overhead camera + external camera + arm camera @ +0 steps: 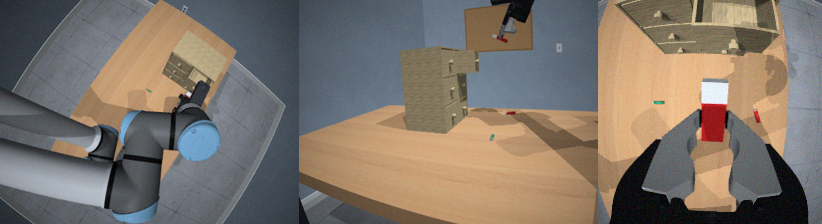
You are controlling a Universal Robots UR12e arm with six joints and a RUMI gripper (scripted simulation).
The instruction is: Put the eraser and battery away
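Note:
My gripper (503, 34) is shut on the eraser (501, 38), a red block with a white end, and holds it high above the table. In the wrist view the eraser (713, 112) sits between my fingers, white end forward. The wooden chest (436, 88) stands upright with the right drawer of its top row (465, 61) pulled out; the other drawers are shut. I am in front of that open drawer (733, 12) and higher than it. The AA battery (492, 137), small and green, lies on the table in front of the chest, and shows in the wrist view (659, 102).
A small red object (511, 112) lies on the table to the right of the chest's front, and also shows in the wrist view (756, 116). The chest (194, 60) stands near the table's far right edge. My arm's large joints (140, 140) hide the near table.

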